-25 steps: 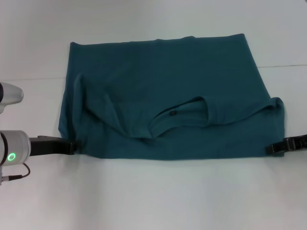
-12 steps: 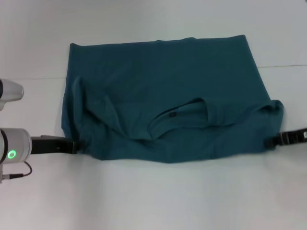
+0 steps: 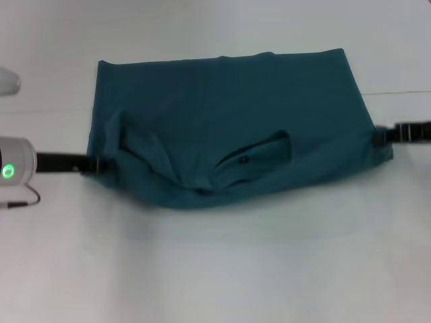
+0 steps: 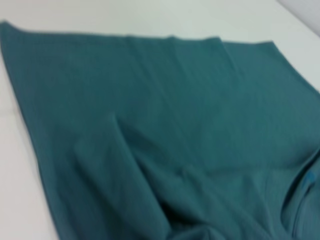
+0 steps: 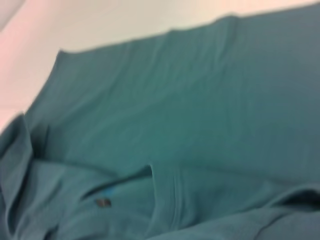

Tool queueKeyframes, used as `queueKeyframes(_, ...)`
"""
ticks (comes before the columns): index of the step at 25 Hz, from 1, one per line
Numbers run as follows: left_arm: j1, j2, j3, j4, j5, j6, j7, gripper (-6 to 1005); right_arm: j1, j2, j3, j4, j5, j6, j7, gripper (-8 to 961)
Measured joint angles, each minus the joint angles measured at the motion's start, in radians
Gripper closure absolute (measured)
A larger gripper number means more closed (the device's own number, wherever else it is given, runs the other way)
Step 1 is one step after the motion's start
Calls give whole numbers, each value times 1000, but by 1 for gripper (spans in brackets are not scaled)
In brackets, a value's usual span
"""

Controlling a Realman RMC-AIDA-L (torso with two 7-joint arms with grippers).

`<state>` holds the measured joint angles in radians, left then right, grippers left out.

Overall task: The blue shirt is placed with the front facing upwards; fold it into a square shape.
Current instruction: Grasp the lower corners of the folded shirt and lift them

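Note:
The blue shirt (image 3: 229, 108) lies on the white table (image 3: 236, 269), its near part doubled over so the round collar (image 3: 269, 156) and a small dark label (image 3: 243, 159) face up. My left gripper (image 3: 96, 163) is shut on the shirt's left corner. At the right corner, my right gripper (image 3: 379, 136) is shut on the fabric too. Between the two held corners the near edge sags in a curve. Both wrist views are filled by the shirt (image 4: 150, 115) (image 5: 210, 100), showing creased cloth and no fingers.
The left arm's white body with a green light (image 3: 8, 170) sits at the left edge. A thin seam line (image 3: 404, 92) crosses the table at the right.
Both grippers have moved away from me, carrying the shirt's near edge up over the rest of the garment. The visible cloth has become shorter front to back.

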<state>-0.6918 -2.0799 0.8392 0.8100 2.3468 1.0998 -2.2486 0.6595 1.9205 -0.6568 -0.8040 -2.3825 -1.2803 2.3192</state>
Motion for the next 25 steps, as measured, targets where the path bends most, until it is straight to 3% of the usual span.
queueKeyframes(6, -78, 35, -52, -42, -1, -17, 0, 981, 61, -15, 18, -7, 1, 29, 43, 892)
queueKeyframes(14, -140, 76, -104, -68, -2, -27, 0, 981, 121, -60, 48, -12, 3, 75, 121, 892)
queueKeyframes(19, -147, 80, -105, -73, -3, -29, -1, 981, 127, -68, 48, -12, 3, 79, 131, 893)
queueKeyframes(25, -111, 66, -106, -58, -7, 9, -1, 981, 77, -64, 49, -11, 3, 54, 122, 893)
